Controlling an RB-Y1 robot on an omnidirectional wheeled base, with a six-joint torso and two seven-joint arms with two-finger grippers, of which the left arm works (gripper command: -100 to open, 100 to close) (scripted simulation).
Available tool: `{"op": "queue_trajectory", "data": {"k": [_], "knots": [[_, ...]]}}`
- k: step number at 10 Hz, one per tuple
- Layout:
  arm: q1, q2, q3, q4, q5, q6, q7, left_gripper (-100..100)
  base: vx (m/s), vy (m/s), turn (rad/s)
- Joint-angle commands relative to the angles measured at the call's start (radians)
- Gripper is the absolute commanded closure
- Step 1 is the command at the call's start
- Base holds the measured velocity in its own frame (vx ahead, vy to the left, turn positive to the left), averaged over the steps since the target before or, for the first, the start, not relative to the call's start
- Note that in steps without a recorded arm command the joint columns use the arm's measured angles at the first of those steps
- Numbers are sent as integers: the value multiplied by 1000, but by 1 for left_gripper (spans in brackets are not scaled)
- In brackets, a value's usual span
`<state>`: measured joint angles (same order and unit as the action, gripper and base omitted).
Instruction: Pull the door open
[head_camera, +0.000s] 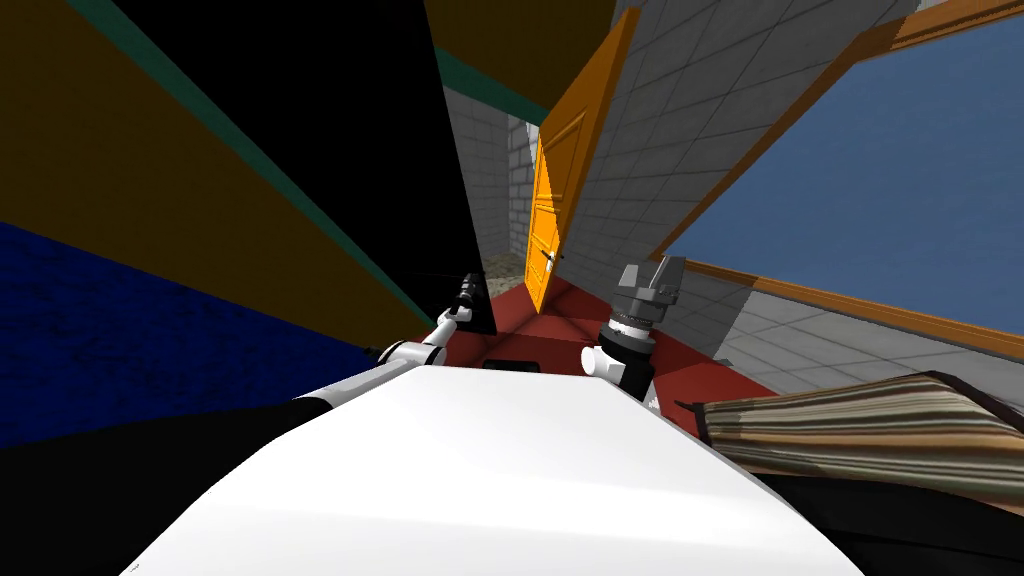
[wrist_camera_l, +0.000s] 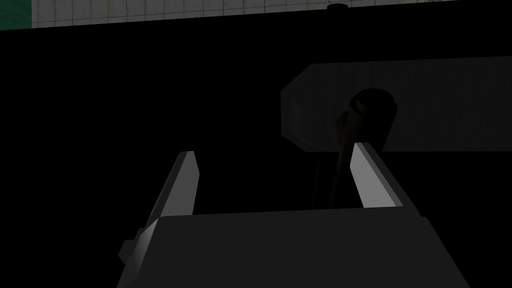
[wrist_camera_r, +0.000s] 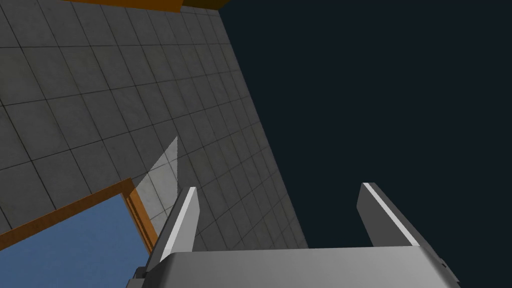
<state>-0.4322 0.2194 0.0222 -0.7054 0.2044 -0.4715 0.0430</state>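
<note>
Your left claw (wrist_camera_l: 275, 150) is spread wide and empty. The dark handle (wrist_camera_l: 372, 107) lies just beyond one fingertip, off-centre to the gap, with its length running along the fingers. The left arm is nearer. The right claw (wrist_camera_r: 280, 187) is also wide. The orange door (head_camera: 548, 200) stands ajar ahead.

Dim left wrist view, wide-lens splay.

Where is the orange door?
In the head view the orange door stands ahead near the middle, beside the grey tiled wall, past the red floor.
</note>
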Motion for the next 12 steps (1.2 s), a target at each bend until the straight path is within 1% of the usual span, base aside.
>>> {"op": "queue_trajectory", "data": {"k": [1,2,3,4,5,6,7,8,9,11,12], "knots": [[0,0,0,0,0,0,0,-100,-26,6,25],[35,34,6,0,6,-28,24,-100,31,-4,-168],[45,45,8,1,8,-39,32,-100,81,-3,-185],[68,69,12,4,12,-62,50,-100,104,5,-175],[68,69,12,4,12,-62,50,-100,71,1,-46],[79,81,14,5,14,-74,59,-100,44,-10,-59],[101,104,18,8,18,-97,76,-100,48,-6,-155],[101,104,18,8,18,-97,76,-100,44,2,-63],[118,122,21,10,21,-115,90,-100,48,-2,-100],[118,122,21,10,21,-115,90,-100,22,1,-24],[113,122,20,19,21,-121,91,-100,0,0,0]]}}
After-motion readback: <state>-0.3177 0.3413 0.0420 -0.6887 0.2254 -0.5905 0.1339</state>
